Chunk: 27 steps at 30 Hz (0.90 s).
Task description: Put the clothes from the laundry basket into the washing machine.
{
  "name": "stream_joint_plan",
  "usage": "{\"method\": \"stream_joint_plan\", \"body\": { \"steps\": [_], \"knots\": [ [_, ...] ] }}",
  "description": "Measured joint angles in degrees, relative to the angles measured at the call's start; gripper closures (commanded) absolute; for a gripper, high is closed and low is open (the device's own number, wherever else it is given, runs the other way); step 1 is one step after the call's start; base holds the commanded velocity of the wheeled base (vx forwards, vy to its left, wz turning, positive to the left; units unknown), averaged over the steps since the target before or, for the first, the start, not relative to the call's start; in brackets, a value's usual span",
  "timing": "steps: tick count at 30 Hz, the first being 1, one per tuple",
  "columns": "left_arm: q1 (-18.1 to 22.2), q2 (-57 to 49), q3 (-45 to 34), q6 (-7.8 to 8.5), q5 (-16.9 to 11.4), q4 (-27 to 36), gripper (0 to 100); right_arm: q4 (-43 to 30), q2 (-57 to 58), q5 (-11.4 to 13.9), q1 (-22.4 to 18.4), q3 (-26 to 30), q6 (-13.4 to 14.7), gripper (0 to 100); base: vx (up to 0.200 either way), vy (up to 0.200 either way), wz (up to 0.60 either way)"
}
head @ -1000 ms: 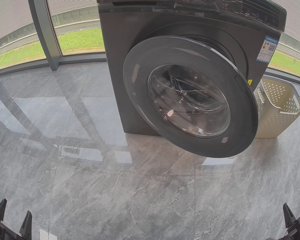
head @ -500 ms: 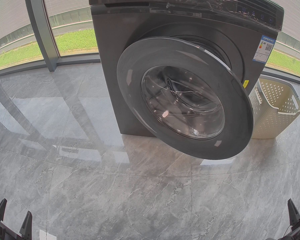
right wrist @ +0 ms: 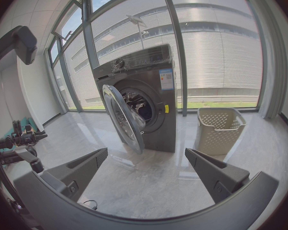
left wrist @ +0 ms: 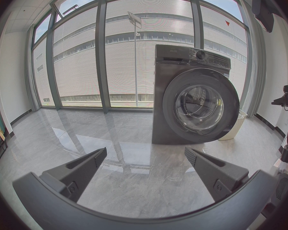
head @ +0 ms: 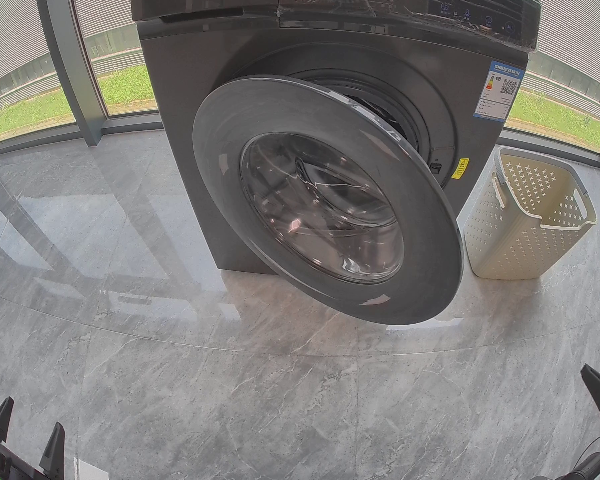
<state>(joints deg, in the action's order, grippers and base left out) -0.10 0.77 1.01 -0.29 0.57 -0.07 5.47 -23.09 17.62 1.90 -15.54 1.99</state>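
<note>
The left gripper [left wrist: 144, 152] hangs low over the grey marble floor [head: 247, 381], well apart from the front of the washing machine [head: 313, 41], on its left side. Its claw is wide and holds nothing. The right gripper [right wrist: 145, 152] is also well in front of the machine, more to its right side, with the claw wide and empty too.

Closer to the machine, its round door [head: 327, 201] stands swung out toward the robot, hinged at the machine's left, so the drum opening is free. In the right wrist view something dark and crumpled [right wrist: 136, 102] lies inside the drum; I think it is cloth, but I cannot say for sure.

Just beside the right wall of the machine stands the cream laundry basket [head: 507, 248], upright on the floor. Of its inside I see only perforated walls; the bottom is hidden, so any clothes that remain must lie low in it.

Clothes will probably be light, soft and limp. I would pinch a bunched fold on top, not a flat edge, and lift high, because hanging ends can catch on the basket rim or on the door. The basket itself looks light and may slide or tip.

Behind the machine are tall windows [head: 20, 68].
</note>
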Motion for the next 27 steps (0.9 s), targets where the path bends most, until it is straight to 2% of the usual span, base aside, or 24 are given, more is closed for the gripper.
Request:
{"method": "stream_joint_plan", "body": {
  "steps": [4,7,10,13,16,20,24,27],
  "knots": [
    [0.0,0.0,0.0,0.05,0.0,0.0,0,7.3,-10.9,0.7,3.9,-0.3,1.4,0,0.000,0.000,0.00],
    [0.0,0.0,0.0,0.07,0.0,0.0,0,13.2,-19.0,-1.0,9.1,-0.5,2.9,0,0.000,0.000,0.00],
    [0.0,0.0,0.0,0.07,0.0,0.0,0,18.4,-26.5,-4.3,15.5,-1.0,4.4,0,0.000,0.000,0.00],
    [0.0,0.0,0.0,0.07,0.0,0.0,0,24.1,-34.8,-9.1,21.8,-2.3,5.5,0,0.000,0.000,0.00],
    [0.0,0.0,0.0,0.07,-0.1,0.0,0,30.1,-42.1,-13.4,25.7,-4.5,6.4,0,0.000,0.000,0.00],
    [0.0,0.0,0.0,0.07,-0.1,0.0,0,34.7,-50.1,-17.2,28.5,-8.9,7.2,0,0.000,0.000,0.00],
    [0.0,0.0,0.0,0.07,-0.1,0.0,0,35.6,-54.5,-18.7,28.9,-11.1,7.4,0,0.000,0.000,0.00],
    [0.0,0.1,0.0,0.09,-0.1,0.0,0,35.7,-56.8,-19.2,27.1,-12.3,7.2,0,0.000,0.000,0.00]
  ]
}}
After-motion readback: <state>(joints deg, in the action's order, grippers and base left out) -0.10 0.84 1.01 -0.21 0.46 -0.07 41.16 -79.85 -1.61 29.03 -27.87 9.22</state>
